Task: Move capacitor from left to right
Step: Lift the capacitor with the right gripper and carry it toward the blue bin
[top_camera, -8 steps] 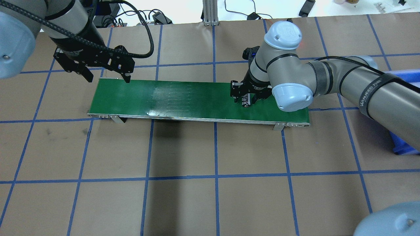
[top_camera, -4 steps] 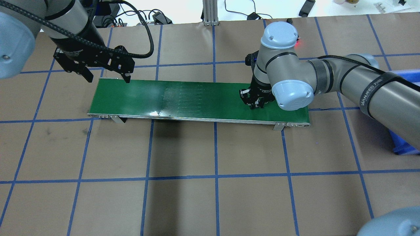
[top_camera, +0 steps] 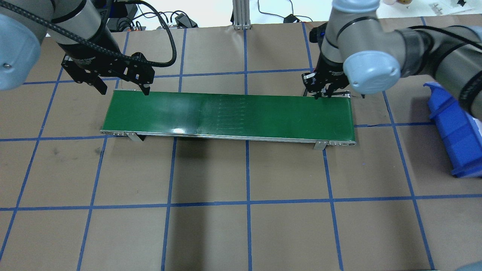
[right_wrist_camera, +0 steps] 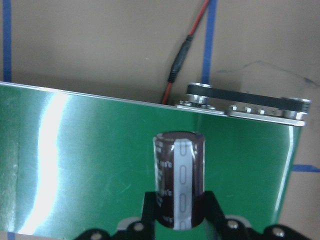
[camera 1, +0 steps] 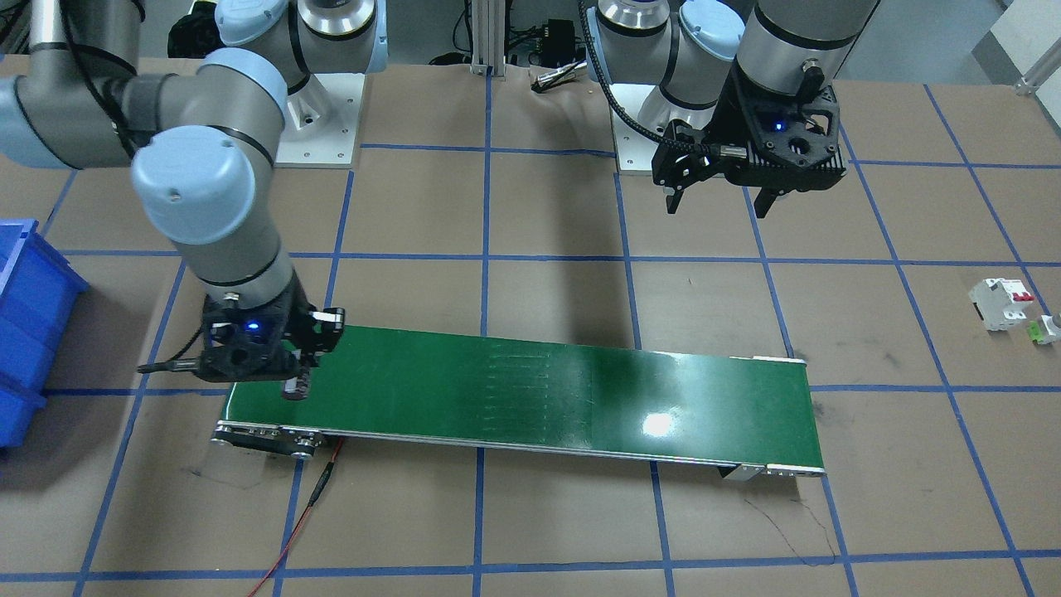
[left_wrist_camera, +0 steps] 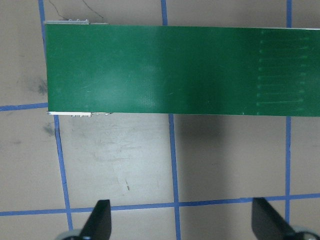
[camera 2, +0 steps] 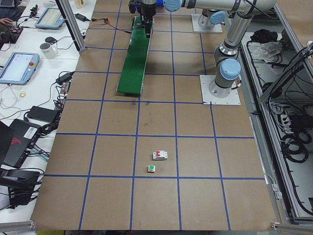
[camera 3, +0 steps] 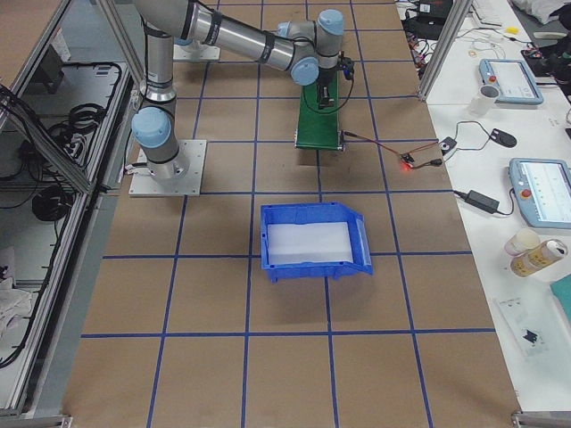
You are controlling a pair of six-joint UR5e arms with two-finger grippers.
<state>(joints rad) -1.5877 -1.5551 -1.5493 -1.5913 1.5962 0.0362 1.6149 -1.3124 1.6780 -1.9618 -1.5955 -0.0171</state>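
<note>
Front-facing view: the right hand [camera 1: 300, 371] hangs over the end of the green belt [camera 1: 539, 390] nearest the blue bin [camera 1: 25, 332]. It is clamped on the capacitor [camera 1: 295, 386], which pokes down below it, long axis near upright. The left hand [camera 1: 719, 199] hovers spread apart near the other end. Overhead: the right hand [top_camera: 324, 92] hides the part. Right wrist view: the capacitor [right_wrist_camera: 179, 180] is a dark brown cylinder with a pale stripe, pinched at its near end, its free end pointing away toward the belt (clear of it, I judge). Left wrist view: that hand [left_wrist_camera: 182, 220] holds nothing. Pickup looks done; the carry rightward and the release remain.
</note>
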